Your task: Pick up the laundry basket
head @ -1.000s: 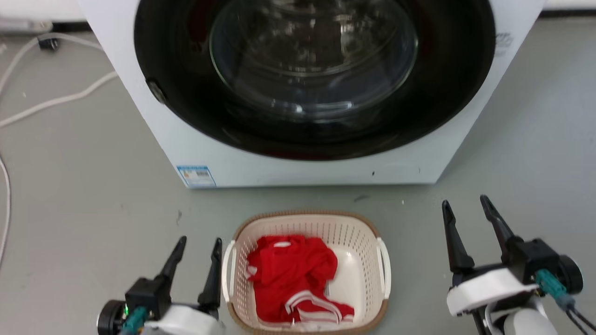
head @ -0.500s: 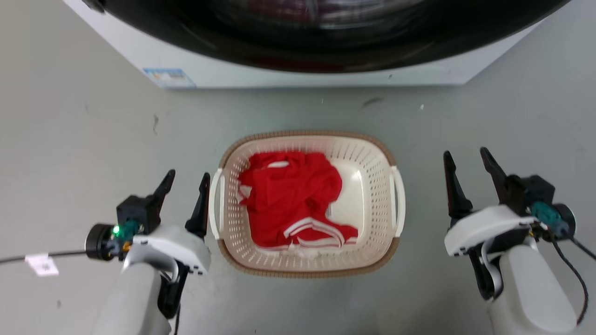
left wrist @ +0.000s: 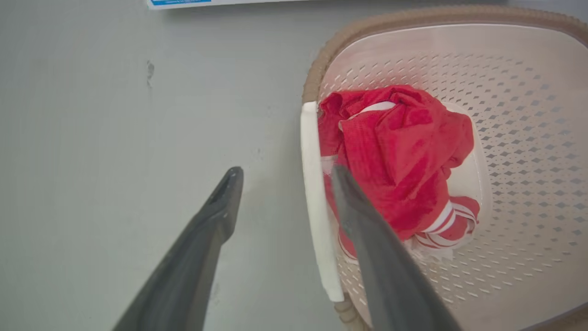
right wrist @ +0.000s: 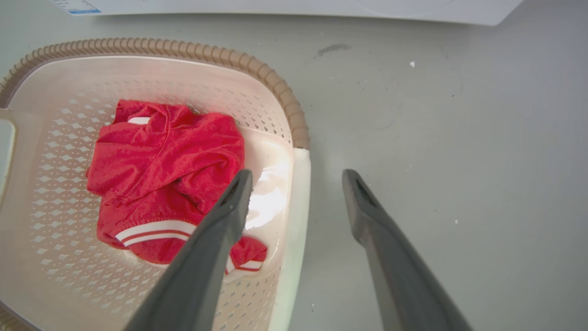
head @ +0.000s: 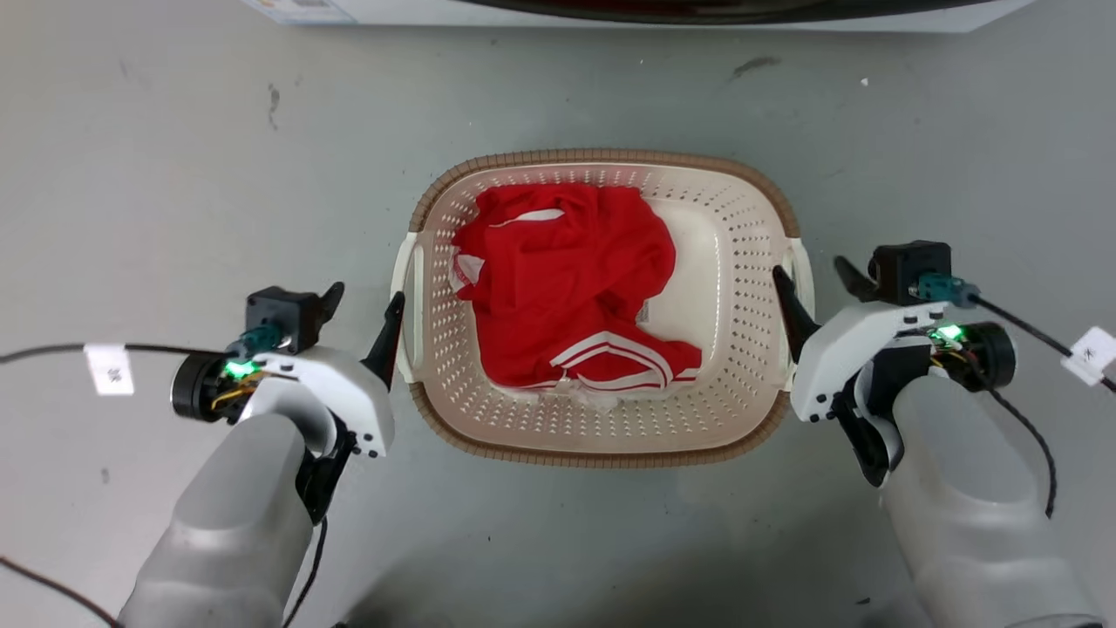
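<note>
Cream laundry basket [head: 741, 253] on floor [head: 174, 131] | left gripper [head: 366, 293] spread astride left handle [head: 406, 288] | right gripper [head: 807, 266] spread astride right handle [head: 804, 253]

Bare floor [head: 157, 174] lies open at 9 and 3 o'clock of the laundry basket [head: 750, 288]; the washer [head: 392, 10] blocks 12 o'clock.

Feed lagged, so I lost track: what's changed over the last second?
The head camera tilted down. The right gripper moved in on the laundry basket and now straddles its right handle, open; the left gripper straddles the left one. Nothing gripped yet. Basket and red garment stayed put.
</note>
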Motion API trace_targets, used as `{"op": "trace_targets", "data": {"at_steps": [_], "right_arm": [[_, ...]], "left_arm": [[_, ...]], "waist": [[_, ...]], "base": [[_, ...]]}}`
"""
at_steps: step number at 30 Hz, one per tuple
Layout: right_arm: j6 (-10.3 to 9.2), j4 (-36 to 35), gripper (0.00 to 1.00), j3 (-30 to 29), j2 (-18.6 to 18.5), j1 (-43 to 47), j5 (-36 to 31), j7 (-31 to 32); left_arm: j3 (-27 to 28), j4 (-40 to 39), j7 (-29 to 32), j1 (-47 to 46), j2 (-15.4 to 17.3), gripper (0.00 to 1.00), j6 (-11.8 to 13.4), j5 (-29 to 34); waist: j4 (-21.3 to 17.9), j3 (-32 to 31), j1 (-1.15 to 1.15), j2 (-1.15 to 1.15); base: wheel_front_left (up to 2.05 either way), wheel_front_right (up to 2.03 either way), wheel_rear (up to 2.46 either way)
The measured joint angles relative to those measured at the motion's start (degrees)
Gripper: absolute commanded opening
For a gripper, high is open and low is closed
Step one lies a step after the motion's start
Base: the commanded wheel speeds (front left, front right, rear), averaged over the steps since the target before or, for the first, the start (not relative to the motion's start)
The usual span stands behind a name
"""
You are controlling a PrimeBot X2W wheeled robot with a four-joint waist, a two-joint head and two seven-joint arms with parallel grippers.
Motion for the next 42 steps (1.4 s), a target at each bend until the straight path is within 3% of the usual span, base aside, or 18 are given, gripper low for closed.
{"op": "trace_targets", "data": {"at_steps": [4, 16, 28, 36, 37, 38, 39, 42], "right_arm": [[0.00, 6.24, 1.00, 1.99, 0.00, -3.25, 6.24, 4.57], [0.00, 18.25, 1.00, 4.77, 0.01, -13.16, 5.99, 9.44], [0.00, 22.13, 1.00, 5.56, -0.01, -17.23, 5.63, 10.10], [0.00, 22.81, 1.00, 6.26, -0.05, -18.05, 6.60, 9.00], [0.00, 22.86, 0.85, 6.46, -0.05, -18.11, 6.60, 8.93], [0.00, 22.93, 0.38, 6.64, -0.04, -18.22, 6.61, 8.99], [0.00, 22.98, 0.00, 6.81, -0.04, -18.30, 6.69, 9.11], [0.00, 23.06, 0.00, 7.92, -0.07, -18.48, 7.16, 9.36]], "left_arm": [[-6.36, 3.09, 0.40, -3.52, 0.67, 1.00, -0.01, -3.39], [-20.54, 5.77, 9.42, -9.27, 1.74, 1.00, -0.02, -15.90], [-30.36, 4.38, 13.38, -13.50, 4.17, 1.00, -0.05, -25.52], [-35.54, 4.56, 12.77, -15.20, 4.97, 0.98, -0.05, -29.72], [-36.18, 4.58, 12.70, -15.37, 5.06, 0.38, -0.05, -30.28], [-36.69, 4.58, 12.69, -15.52, 5.16, 0.00, -0.05, -30.82], [-37.23, 4.48, 12.59, -15.64, 5.24, 0.00, -0.05, -31.38], [-38.83, 3.82, 12.60, -15.80, 5.10, 0.00, -0.27, -33.16]], "waist": [[0.75, 1.42, 0.00, 0.00], [1.86, 5.43, -0.01, 0.00], [2.18, 7.90, -0.01, 0.00], [2.20, 8.62, -0.01, 0.00], [2.14, 8.66, -0.01, 0.00], [2.08, 8.70, -0.01, 0.00], [2.04, 8.74, -0.01, 0.00], [2.04, 8.91, -0.01, 0.00]], "base": [[0.00, 0.00, 0.00], [0.00, 0.00, 0.00], [0.00, 0.00, 0.00], [0.00, 0.00, 0.00], [0.00, 0.00, 0.00], [0.00, 0.00, 0.00], [0.00, 0.00, 0.00], [0.00, 0.00, 0.00]]}}
